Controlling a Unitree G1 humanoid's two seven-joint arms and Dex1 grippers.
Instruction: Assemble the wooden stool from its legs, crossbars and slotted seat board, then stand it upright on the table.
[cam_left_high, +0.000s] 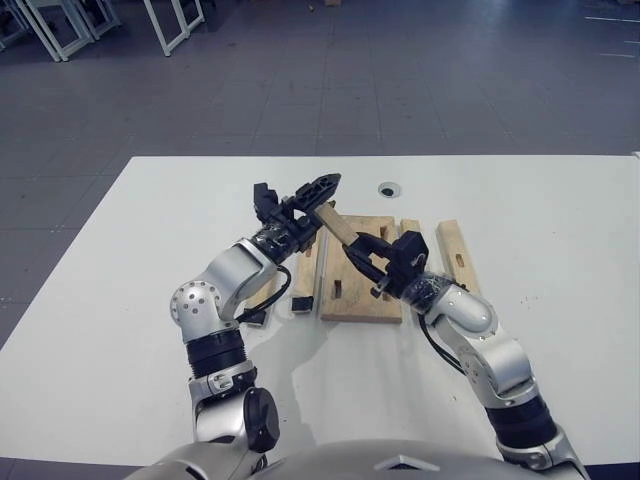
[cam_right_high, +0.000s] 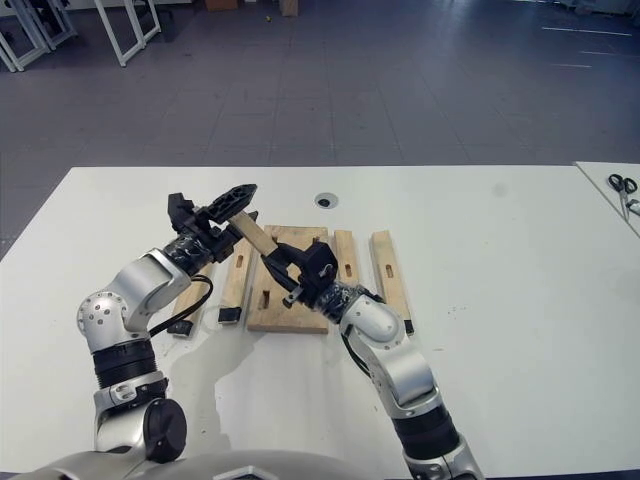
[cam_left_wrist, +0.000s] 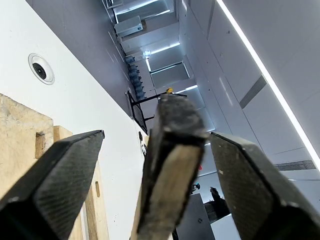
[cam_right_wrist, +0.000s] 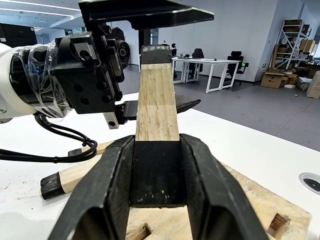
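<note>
Aloft: one crossbar caught between two claws

Nearest, low and right of centre in the head views, the right claw (cam_left_high: 366, 256) is clamped shut on the lower end of a wooden crossbar (cam_left_high: 338, 226). In the right wrist view both dark fingers (cam_right_wrist: 112, 175) press flat against the crossbar's sides. From there the crossbar slants up and to the left, clear of the white surface (cam_left_high: 550, 250).

Its black-capped upper end sits between the fingers of the left claw (cam_left_high: 318, 197), just above the middle of the frame. That claw is spread wide. In the left wrist view a gap shows on either side of the cap, so neither finger grips it.

Under both claws the slotted seat board (cam_left_high: 360, 302) lies flat at the centre of the surface. Just right of it two slotted wooden bars (cam_left_high: 455, 250) lie side by side. On its left a black-tipped leg (cam_right_high: 236, 285) rests along its edge.

Beyond the board, toward the top of the frame, a round cable hole (cam_left_high: 388, 189) sits in the surface. At the far right edge lies a pair of scissors (cam_right_high: 622, 185).
</note>
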